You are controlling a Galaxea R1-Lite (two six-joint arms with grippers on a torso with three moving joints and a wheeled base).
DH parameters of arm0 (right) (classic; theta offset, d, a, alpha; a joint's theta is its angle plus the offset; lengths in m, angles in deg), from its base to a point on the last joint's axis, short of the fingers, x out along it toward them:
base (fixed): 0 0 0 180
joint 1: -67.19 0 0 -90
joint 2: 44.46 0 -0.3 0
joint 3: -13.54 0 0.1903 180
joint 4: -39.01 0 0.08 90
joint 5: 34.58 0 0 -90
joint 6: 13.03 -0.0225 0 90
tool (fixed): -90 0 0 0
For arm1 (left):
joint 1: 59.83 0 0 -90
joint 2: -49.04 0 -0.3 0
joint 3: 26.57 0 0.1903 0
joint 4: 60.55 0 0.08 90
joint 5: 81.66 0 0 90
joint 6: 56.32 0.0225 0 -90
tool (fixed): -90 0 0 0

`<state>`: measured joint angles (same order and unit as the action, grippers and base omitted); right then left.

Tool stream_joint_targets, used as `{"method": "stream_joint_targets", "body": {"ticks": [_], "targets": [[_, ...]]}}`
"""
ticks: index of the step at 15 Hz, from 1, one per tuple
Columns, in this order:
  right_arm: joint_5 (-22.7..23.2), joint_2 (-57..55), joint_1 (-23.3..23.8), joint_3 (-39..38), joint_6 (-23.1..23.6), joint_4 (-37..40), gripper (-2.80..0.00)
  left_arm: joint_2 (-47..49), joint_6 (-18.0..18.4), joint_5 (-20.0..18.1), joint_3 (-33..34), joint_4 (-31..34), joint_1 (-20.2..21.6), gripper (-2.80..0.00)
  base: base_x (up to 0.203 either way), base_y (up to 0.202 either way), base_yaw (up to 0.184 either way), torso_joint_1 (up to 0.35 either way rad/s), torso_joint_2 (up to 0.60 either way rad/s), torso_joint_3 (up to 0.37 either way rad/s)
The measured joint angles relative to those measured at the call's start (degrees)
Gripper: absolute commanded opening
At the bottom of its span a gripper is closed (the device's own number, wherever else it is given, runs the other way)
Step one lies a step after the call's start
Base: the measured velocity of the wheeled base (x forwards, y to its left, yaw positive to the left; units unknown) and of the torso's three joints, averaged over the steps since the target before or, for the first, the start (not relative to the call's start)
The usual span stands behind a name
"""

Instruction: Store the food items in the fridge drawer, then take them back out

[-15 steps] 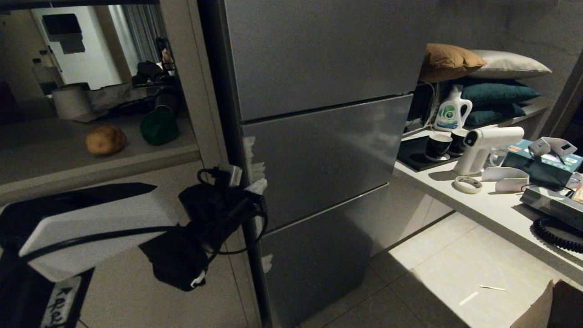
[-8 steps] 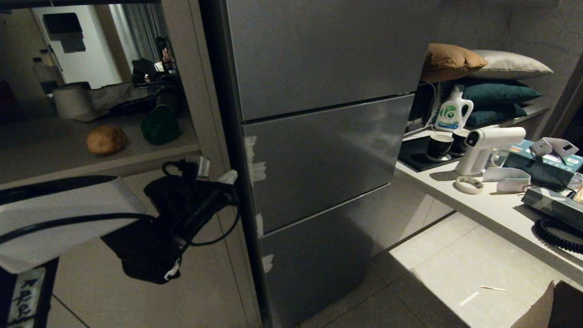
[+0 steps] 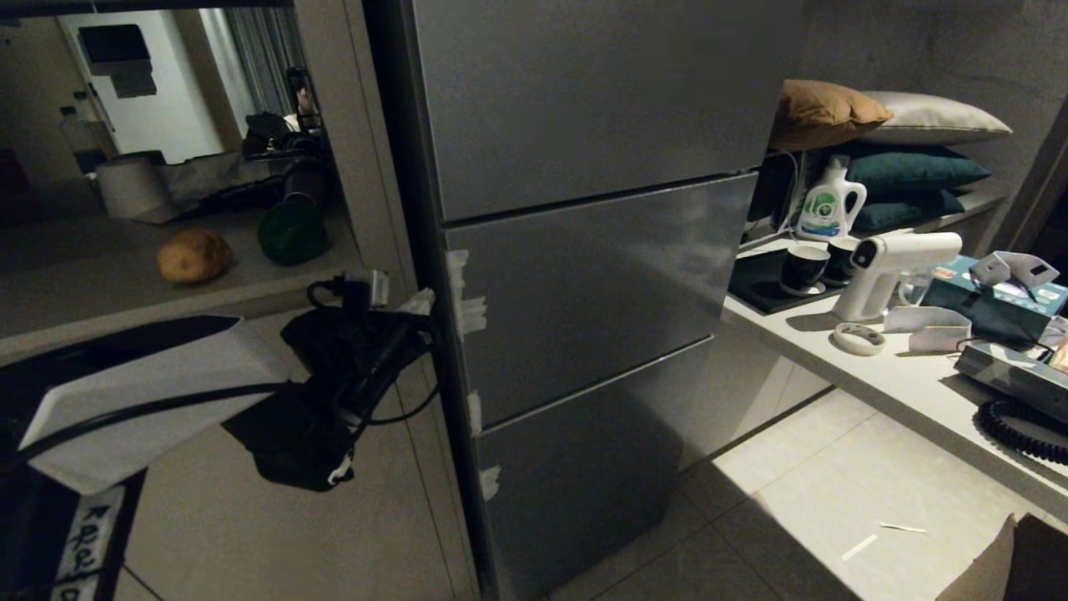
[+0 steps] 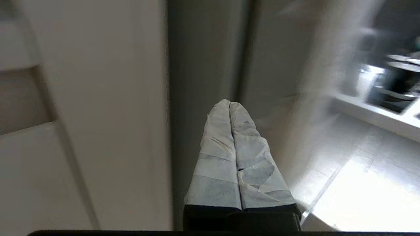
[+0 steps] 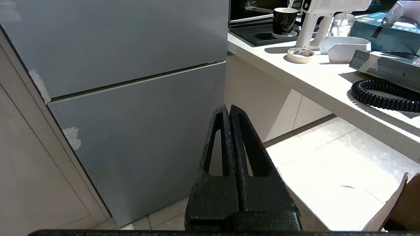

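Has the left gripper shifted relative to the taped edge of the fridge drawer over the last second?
Yes. The left gripper, shut, has drawn back leftward and a little upward from the taped edge of the fridge drawer, which stays closed and fixed.

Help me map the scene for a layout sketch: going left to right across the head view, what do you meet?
Potato → green bell pepper → shut left gripper → taped fridge drawer front → detergent bottle → white spray gun → coiled black cord.
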<state>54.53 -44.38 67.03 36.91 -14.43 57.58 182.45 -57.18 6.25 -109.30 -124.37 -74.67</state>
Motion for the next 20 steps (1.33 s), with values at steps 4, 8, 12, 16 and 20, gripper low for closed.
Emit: {"method": "stream_joint_targets", "body": {"ticks": [4, 8, 12, 16, 20], "targets": [[-0.05, 0.00, 0.05, 0.00, 0.00, 0.00, -2.80, 1.60, 0.00, -0.20, -1.96, 0.00, -0.33, -2.80, 0.000, 0.000, 0.000, 0.000, 0.00, 0.000], [-0.04, 0.00, 0.05, 0.00, 0.01, 0.02, -2.80, 2.53, 0.00, -0.33, -2.37, 0.00, -0.64, -2.80, 0.000, 0.000, 0.000, 0.000, 0.00, 0.000], [-0.04, 0.00, 0.05, 0.00, 0.00, 0.02, -2.80, 3.37, 0.00, -1.19, -2.41, 0.01, -1.10, -2.80, 0.000, 0.000, 0.000, 0.000, 0.00, 0.000], [-0.04, 0.00, 0.05, 0.00, 0.02, 0.00, -2.80, 3.74, 0.00, -3.41, -2.15, 0.00, -2.29, -2.80, 0.000, 0.000, 0.000, 0.000, 0.00, 0.000], [-0.04, 0.00, 0.05, 0.00, 0.00, 0.02, -2.80, 3.77, 0.00, -5.65, -1.39, -0.13, -2.88, -2.80, 0.000, 0.000, 0.000, 0.000, 0.00, 0.000]]}}
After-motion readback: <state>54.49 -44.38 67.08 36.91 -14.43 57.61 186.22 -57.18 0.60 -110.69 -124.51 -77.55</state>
